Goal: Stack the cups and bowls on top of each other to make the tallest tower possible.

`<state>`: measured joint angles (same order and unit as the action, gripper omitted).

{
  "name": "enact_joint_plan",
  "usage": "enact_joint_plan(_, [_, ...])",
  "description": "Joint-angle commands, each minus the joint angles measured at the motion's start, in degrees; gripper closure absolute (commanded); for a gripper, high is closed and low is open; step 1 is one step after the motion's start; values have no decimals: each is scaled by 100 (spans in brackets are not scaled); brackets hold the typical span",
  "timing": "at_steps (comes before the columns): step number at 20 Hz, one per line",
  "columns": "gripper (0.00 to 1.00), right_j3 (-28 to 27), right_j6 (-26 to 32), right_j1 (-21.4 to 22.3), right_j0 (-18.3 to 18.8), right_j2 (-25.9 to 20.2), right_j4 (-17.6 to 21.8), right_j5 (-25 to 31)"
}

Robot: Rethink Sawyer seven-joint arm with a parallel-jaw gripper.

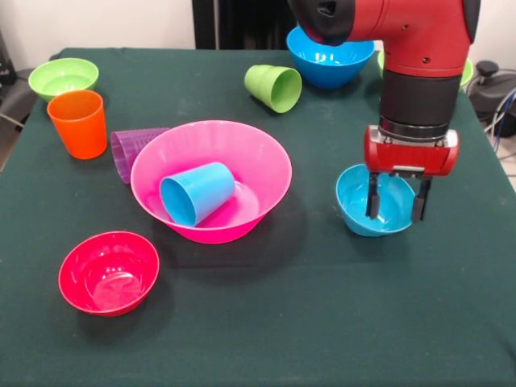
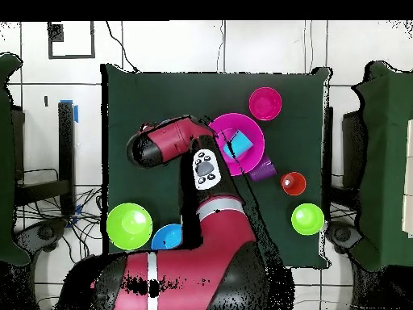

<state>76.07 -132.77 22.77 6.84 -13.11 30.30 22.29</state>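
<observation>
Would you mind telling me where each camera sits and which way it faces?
Front view: across the table, facing the robot; shows the red arm coming down and its hand open at the small light blue bowl.
Overhead view: above, looking straight down, robot base at bottom; shows the arm's body over the table, the hand itself hidden.
Shared: the pink bowl holding the blue cup, and the red bowl.

A dark green cloth covers the tabletop. From above, the floor around it is white tiles with dark lines. Black cables lie on the floor at the left, and a blue tape piece is near the tabletop's left edge.
</observation>
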Motion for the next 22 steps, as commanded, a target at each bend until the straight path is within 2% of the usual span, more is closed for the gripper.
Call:
enact_joint_plan(1, [0,349,1034,-125,62,-625,21,837])
enact_joint_plan(7, [0,333,912,-99,13,-579,81,860])
enact_joint_plan(10, [0,395,535,-3,-123,-386,51,754])
enact_joint_plan(22, [0,383,349,103,-273,-219,75,691])
